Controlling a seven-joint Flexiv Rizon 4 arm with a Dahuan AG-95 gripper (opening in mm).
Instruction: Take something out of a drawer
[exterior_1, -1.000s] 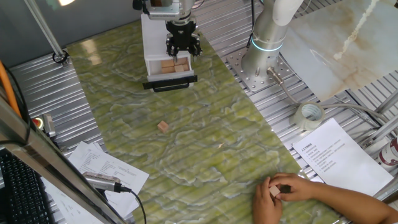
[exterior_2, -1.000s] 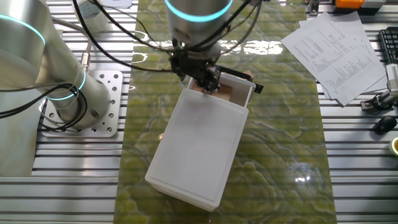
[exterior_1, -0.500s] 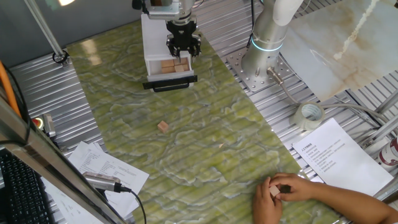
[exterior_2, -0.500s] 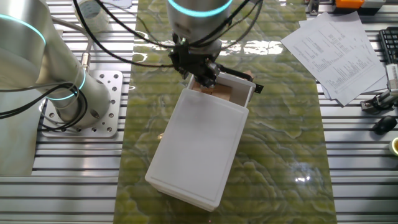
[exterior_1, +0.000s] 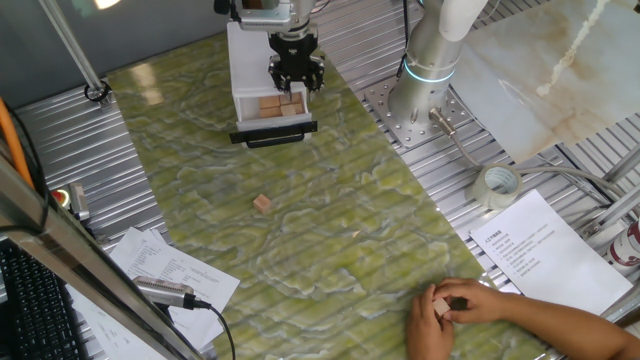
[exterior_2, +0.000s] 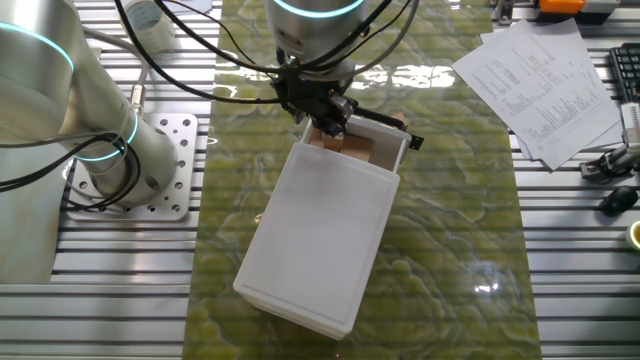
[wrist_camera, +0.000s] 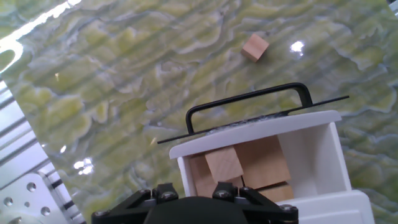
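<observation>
One wooden block (wrist_camera: 224, 164) looks pinched between the closed fingers of the gripper (exterior_1: 295, 82), held just above its fellows inside the open drawer (wrist_camera: 311, 146) near the counter's far edge, so lifting it clear and setting it down remains

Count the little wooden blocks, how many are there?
6 that I can make out: a loose block on the table, one in the person's hand, at least four in the drawer. The fingers may hide more.
</observation>
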